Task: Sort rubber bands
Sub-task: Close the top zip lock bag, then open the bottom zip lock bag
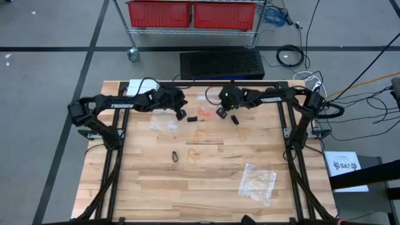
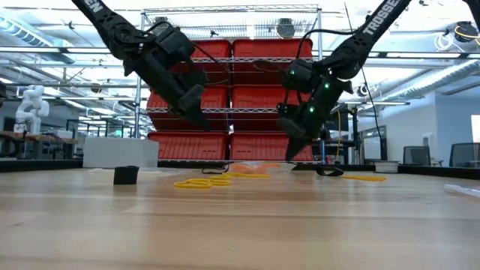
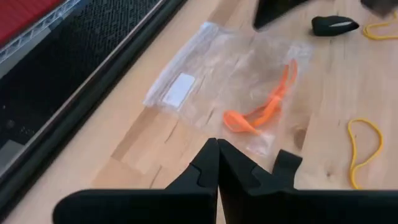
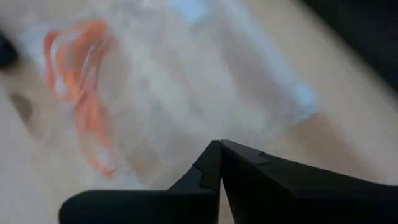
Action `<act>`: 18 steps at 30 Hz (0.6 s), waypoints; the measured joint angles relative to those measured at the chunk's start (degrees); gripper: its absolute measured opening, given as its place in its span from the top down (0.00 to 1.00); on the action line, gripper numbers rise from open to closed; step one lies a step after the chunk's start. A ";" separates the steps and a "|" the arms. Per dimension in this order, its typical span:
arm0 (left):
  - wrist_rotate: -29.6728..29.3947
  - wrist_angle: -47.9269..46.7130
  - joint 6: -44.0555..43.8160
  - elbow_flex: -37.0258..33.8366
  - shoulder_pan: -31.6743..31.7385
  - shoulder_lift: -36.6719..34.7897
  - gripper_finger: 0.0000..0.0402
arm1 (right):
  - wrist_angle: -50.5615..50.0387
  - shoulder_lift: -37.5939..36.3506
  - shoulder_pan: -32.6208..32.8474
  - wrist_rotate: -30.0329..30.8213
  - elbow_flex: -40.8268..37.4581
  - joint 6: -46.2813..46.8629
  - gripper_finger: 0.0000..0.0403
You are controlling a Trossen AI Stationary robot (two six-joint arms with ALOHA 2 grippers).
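The rubber bands lie scattered over the middle of the table (image 1: 156, 187): yellow rubber bands (image 1: 242, 132) near my right hand, more yellow ones (image 1: 194, 153) further toward the centre, a black rubber band (image 1: 176, 156) beside those, and an orange rubber band (image 3: 261, 109) resting on a clear plastic bag (image 3: 205, 81) at the far edge. Another clear bag (image 1: 257, 181) sits well apart, toward the near right corner.

They look thin, light and floppy; I judge they will slump and stretch when lifted, and may slip flat against the wood, so I would pinch one strand of a loop where it arches up, not press on the whole ring.

My left hand (image 3: 217, 163) hovers above the table just short of the bag with the orange band, its fingers pressed together on nothing. My right hand (image 4: 220, 163) hangs over the same bag from the other side, fingers likewise closed and empty.
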 joint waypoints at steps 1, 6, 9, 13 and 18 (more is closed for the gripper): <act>0.00 -0.03 -0.42 0.00 0.02 0.00 0.99 | -0.27 -0.49 -0.30 0.00 0.83 -1.57 1.00; 0.00 0.61 -0.44 0.00 0.06 0.00 0.99 | -9.56 -6.06 -0.96 -0.20 6.16 -7.52 1.00; 0.59 1.33 -0.45 0.00 0.67 0.00 0.99 | -20.39 -11.57 1.15 -0.01 7.78 -7.76 1.00; 7.98 9.98 -0.53 -2.87 1.54 -0.02 0.99 | -36.16 -17.89 8.72 -0.55 6.23 -2.90 1.00; 19.56 21.86 -2.03 -7.39 2.20 -0.03 0.99 | -43.20 -24.02 22.99 -3.31 0.38 11.65 1.00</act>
